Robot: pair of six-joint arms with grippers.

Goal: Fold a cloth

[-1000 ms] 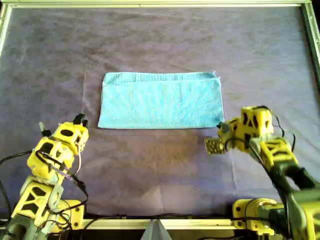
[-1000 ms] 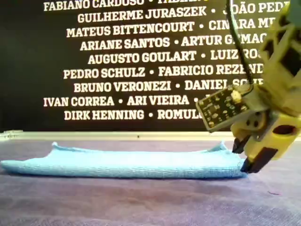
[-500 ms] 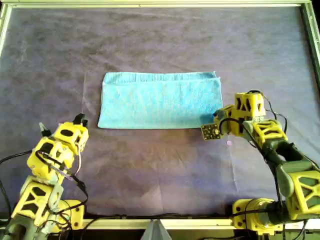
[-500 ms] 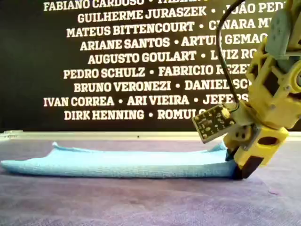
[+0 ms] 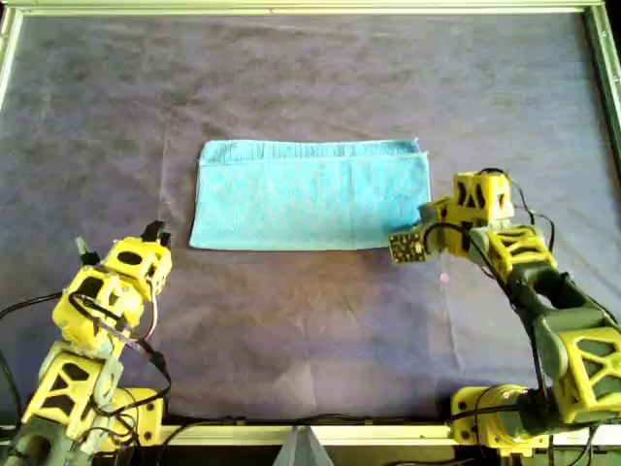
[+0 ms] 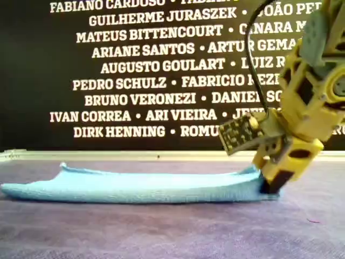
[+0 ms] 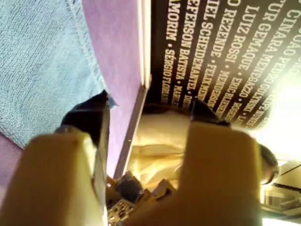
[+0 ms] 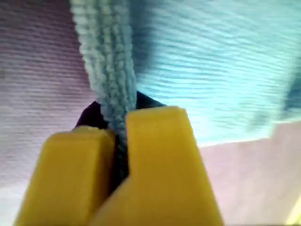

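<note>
The cloth (image 5: 310, 194) lies folded into a long sky-blue rectangle in the middle of the purple-grey mat (image 5: 310, 68). My right gripper (image 5: 428, 223) is at the cloth's near corner on the overhead view's right. In the right wrist view its fingers (image 8: 155, 155) are shut on the cloth's thick ribbed edge (image 8: 113, 70). The exterior view shows that gripper (image 6: 269, 186) low at the end of the cloth (image 6: 135, 186) on the exterior view's right. My left gripper (image 5: 121, 243) hangs open near the mat's front at the overhead view's left, apart from the cloth (image 7: 42, 61), fingers (image 7: 89, 117) spread.
A pale metal frame (image 5: 310, 8) borders the mat on all sides. A black banner with white names (image 6: 161, 70) stands behind the table in the exterior view. A small circuit board (image 5: 408, 247) sticks out from the right gripper over the mat.
The right gripper has moved in from the mat beside the cloth, dropped onto its near corner and shut on the edge. The left arm has not moved.
</note>
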